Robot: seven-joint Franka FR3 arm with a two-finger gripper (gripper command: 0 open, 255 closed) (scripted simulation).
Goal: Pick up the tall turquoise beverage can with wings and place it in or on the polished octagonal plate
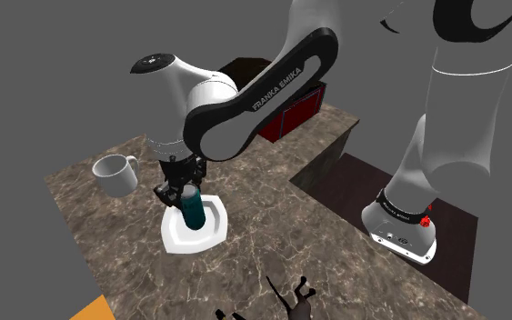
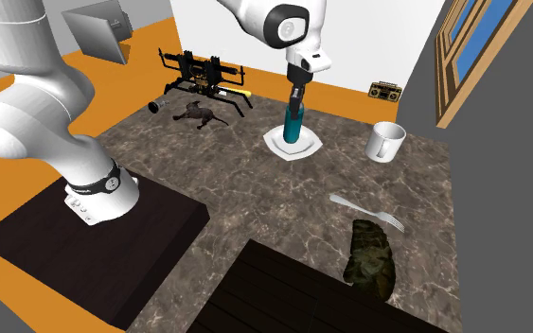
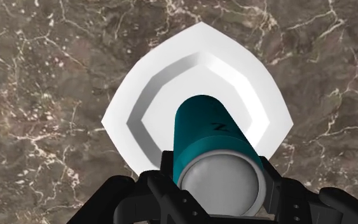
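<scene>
A tall turquoise can (image 1: pixel 192 207) (image 2: pixel 293 125) (image 3: pixel 210 137) stands upright over the middle of the white octagonal plate (image 1: pixel 210 238) (image 2: pixel 308 147) (image 3: pixel 171 76) on the dark marble counter. My black gripper (image 1: pixel 186 186) (image 2: pixel 295 98) (image 3: pixel 217 184) is shut on the can's upper end, its fingers clasping both sides just below the grey top. Whether the can's base touches the plate I cannot tell.
A white mug (image 1: pixel 115 174) (image 2: pixel 385 141) stands on the counter beside the plate. A fork (image 2: pixel 366 210) and a dark mottled lump (image 2: pixel 369 257) lie nearer the second exterior view's front. A red and dark box (image 1: pixel 286 109) sits at the counter's far end.
</scene>
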